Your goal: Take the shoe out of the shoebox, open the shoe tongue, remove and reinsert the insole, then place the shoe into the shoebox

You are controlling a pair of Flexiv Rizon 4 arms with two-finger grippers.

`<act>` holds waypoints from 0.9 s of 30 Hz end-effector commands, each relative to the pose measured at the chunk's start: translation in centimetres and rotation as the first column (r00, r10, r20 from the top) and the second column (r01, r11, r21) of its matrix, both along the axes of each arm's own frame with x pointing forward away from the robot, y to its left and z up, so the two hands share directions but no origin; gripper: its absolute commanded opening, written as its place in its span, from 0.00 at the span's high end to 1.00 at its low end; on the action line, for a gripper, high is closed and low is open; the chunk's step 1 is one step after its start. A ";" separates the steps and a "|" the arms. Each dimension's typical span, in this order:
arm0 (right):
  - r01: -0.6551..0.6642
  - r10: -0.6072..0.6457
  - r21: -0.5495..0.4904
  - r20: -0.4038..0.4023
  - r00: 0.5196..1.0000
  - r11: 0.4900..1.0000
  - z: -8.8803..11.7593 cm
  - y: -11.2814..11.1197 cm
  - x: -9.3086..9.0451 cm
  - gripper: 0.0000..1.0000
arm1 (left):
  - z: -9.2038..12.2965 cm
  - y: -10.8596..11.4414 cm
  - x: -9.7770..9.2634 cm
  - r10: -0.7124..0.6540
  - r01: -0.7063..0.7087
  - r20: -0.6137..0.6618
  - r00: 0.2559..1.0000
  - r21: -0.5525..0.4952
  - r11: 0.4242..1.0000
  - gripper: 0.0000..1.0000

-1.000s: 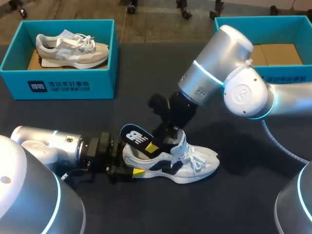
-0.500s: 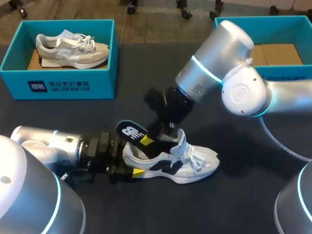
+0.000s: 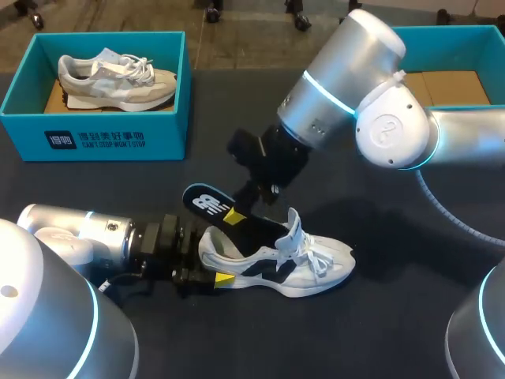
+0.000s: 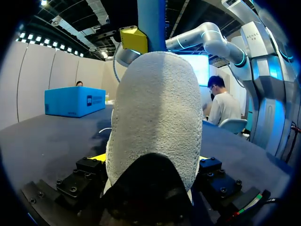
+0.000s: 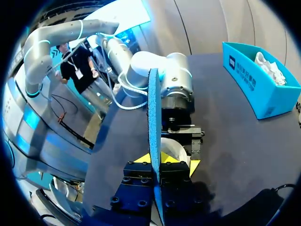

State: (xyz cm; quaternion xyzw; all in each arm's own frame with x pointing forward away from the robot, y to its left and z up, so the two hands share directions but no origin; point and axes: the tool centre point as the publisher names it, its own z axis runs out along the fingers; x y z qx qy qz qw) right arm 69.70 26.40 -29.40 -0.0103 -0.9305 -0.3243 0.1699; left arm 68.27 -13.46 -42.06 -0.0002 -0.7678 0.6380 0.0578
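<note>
Insole removal seems in hand: the left gripper (image 3: 209, 260) pinches the heel of the white mesh sneaker (image 3: 308, 268) mid-table, while the right gripper (image 3: 234, 217) clamps the black logo-printed insole (image 3: 207, 204) jutting toward 10 o'clock, which next needs pulling clear before reinsertion.

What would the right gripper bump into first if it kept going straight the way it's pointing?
Most likely the white shoe, at its heel opening. The right gripper, shut on the insole, points down toward it, with the left gripper holding the heel just beyond. Depth is unclear.
</note>
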 end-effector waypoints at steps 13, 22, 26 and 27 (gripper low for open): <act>0.018 -0.037 0.317 0.054 0.998 0.948 9.0 1.5 2.5 1.00 | -0.2 -0.1 0.0 0.002 -0.002 0.001 1.000 0.001 1.000 1.00; 0.000 -0.028 0.361 0.072 0.997 0.932 11.6 0.6 2.2 1.00 | -0.2 -0.1 0.0 0.002 -0.002 0.001 1.000 0.001 1.000 1.00; 0.000 -0.028 0.361 0.072 0.997 0.932 11.6 0.6 2.2 1.00 | -0.2 -0.1 0.0 0.002 -0.002 0.001 1.000 0.001 1.000 1.00; 0.000 -0.028 0.361 0.072 0.997 0.932 11.6 0.6 2.2 1.00 | -0.2 -0.1 0.0 0.002 -0.002 0.001 1.000 0.001 1.000 1.00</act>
